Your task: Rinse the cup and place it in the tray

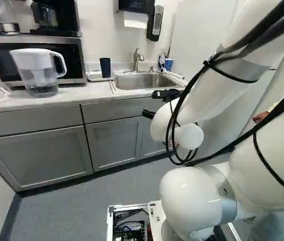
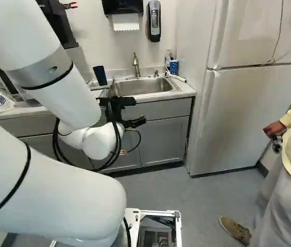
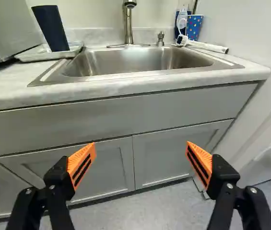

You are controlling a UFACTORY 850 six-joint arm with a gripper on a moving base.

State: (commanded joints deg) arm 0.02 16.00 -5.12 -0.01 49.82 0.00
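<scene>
Navy-coloured and tall, a plain dark-blue cup (image 3: 51,28) stands in the shallow silver rectangular tray (image 3: 44,56) beside the stainless-steel sink (image 3: 125,60). The black two-fingered gripper with orange pads (image 3: 140,143) is spread wide and holds nothing, facing the grey cabinet doors (image 3: 161,155) below the counter.

If the navy cup is the one meant, its placing is done; whether it has been rinsed I cannot tell (no wet sheen shows, nor any stream under the curved metal tap (image 3: 127,24)). If rinsing is still owed, the cup must be picked up, held under the tap and returned.

The cup's inside is out of sight, and the near part of the basin floor is hidden by its front rim. A blue patterned cup (image 3: 194,26) stands past the sink's other side, partly crowded by the white-handled brush (image 3: 207,46) and bottles.
</scene>
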